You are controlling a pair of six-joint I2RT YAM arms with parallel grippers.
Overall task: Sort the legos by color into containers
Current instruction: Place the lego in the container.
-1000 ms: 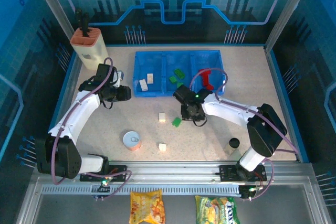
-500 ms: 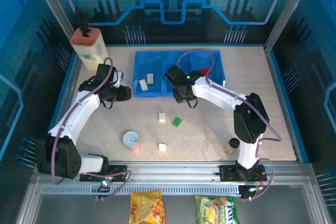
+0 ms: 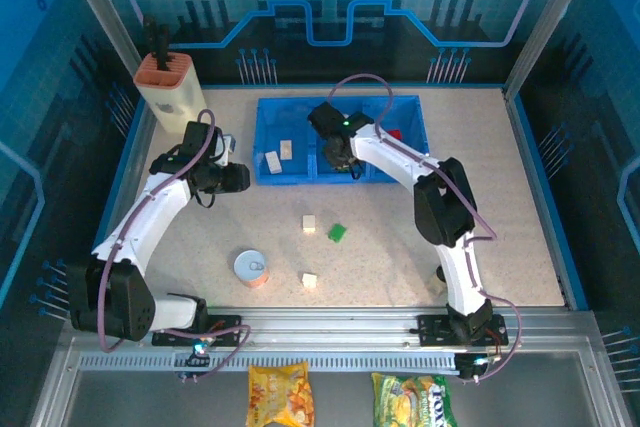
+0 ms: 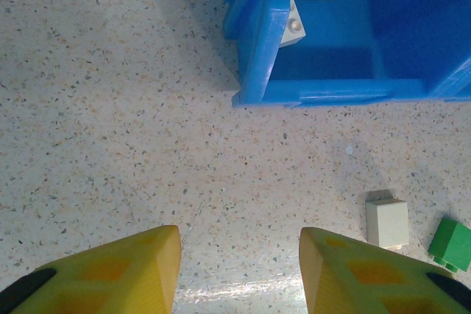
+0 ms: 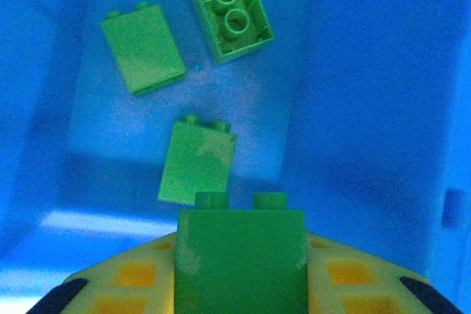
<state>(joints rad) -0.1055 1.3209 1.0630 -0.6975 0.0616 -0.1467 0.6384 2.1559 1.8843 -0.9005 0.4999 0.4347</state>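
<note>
Yellow right fingers (image 5: 132, 277) clamped on a green studded plastic brick (image 5: 239, 259), poised over the middle compartment of the translucent blue three-part tray (image 3: 285, 179). Below, three more green bricks (image 5: 197, 161) on that compartment's floor. In the left compartment, two cream bricks (image 3: 273, 161); in the right, red bricks (image 3: 393, 133). Yellow left fingers (image 4: 110, 270) apart, gripping nothing, above the speckled table (image 4: 110, 108) just outside the tray's left compartment. Near them on the table, a cream brick (image 4: 387, 223) beside a green one (image 4: 452, 245).
</note>
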